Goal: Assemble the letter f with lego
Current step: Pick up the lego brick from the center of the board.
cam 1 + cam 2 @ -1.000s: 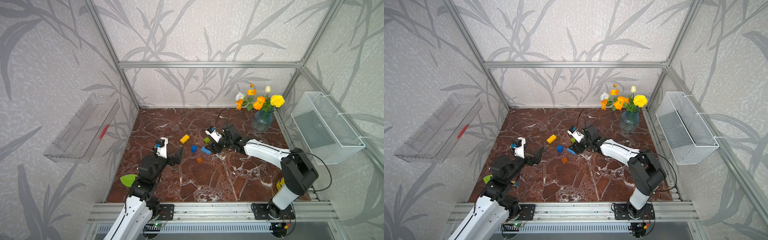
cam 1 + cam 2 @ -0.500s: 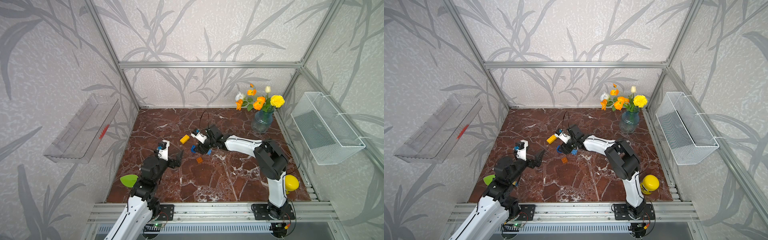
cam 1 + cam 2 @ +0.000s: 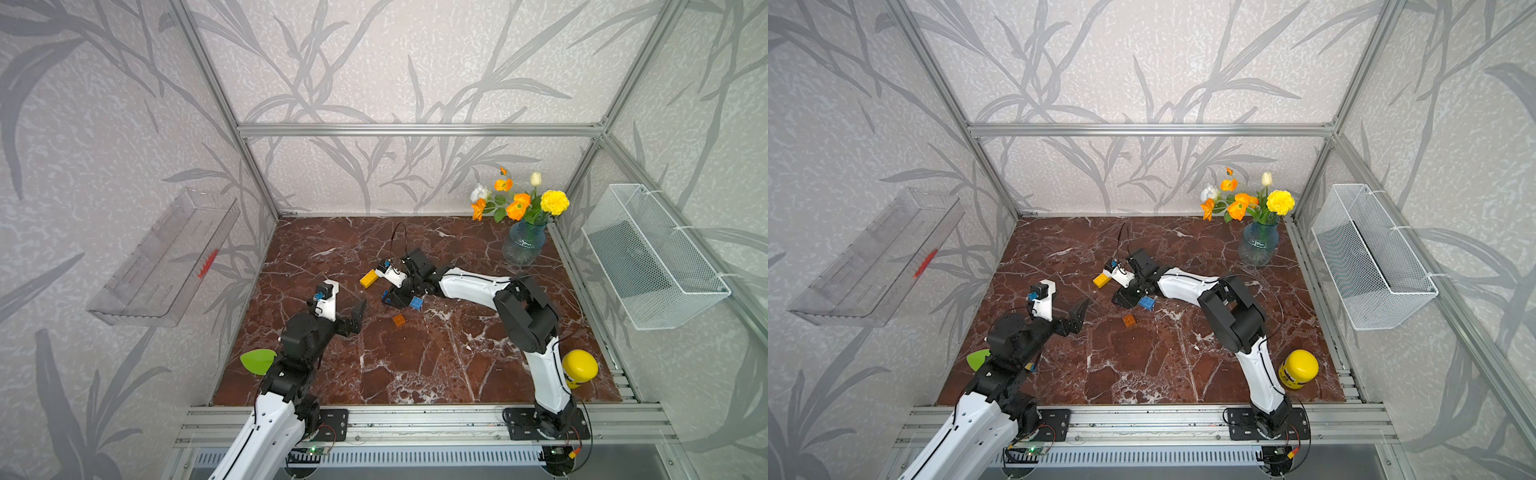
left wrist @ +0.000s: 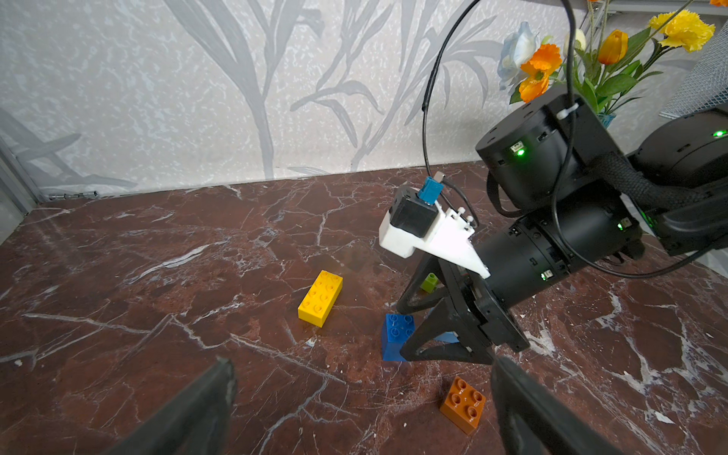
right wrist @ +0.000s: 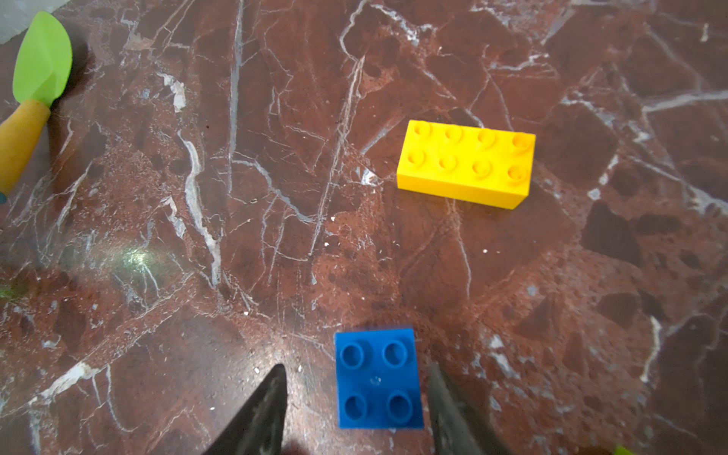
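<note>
The lego lies as loose bricks on the marble floor, and no letter f is in view. My right gripper (image 5: 358, 409) is open and straddles the small blue brick (image 5: 378, 380), with a gap on each side. The long yellow brick (image 3: 368, 278) lies just beyond it. A long blue brick (image 3: 415, 304) sits under the right wrist. The small green brick (image 4: 430, 281) peeks out behind the right fingers. My left gripper (image 4: 362, 409) hovers open and empty, the orange brick (image 4: 463, 403) lying close to one finger.
A blue vase of flowers (image 3: 523, 247) stands at the back right. A yellow bottle (image 3: 579, 368) is beside the right arm's base. A green leaf-shaped tool (image 3: 257, 360) lies by the left arm. A wire basket (image 3: 652, 257) and a clear shelf (image 3: 166, 257) hang on the side walls.
My right arm has swung left from the long blue and green bricks to the small blue brick, its jaws narrowing. The yellow bottle has come into view. The left arm barely moved.
</note>
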Tool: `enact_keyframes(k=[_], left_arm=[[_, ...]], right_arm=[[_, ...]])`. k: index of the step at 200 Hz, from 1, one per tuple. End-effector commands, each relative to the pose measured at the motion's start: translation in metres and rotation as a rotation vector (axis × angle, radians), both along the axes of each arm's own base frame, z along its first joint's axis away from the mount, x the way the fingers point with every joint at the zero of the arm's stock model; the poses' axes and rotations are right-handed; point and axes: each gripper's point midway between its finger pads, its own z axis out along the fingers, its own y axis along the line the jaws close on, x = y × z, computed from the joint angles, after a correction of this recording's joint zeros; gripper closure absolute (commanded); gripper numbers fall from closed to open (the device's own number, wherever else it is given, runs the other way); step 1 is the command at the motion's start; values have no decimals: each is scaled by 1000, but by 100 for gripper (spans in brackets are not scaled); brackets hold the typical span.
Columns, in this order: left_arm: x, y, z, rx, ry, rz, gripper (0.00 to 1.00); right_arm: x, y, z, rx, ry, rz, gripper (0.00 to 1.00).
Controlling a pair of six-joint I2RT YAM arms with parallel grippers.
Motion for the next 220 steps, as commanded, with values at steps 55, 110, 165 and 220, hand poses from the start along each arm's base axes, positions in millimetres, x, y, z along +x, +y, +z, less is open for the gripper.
enact_keyframes(k=[55,110,165,220], left_arm=[[-1,2,2,7,-29,7,1],[-1,3,4,6,-40,13,1],[-1,3,4,7,-41,14,1],[2,3,10,-11,-62,22,1]], right_arm=[[-2,4,-19,-54,17,10,49],[3,3,-21,-70,12,-8,59],[5,3,-17,-75,14,-22,69],[5,-17,10,-81,-18,-70,73]])
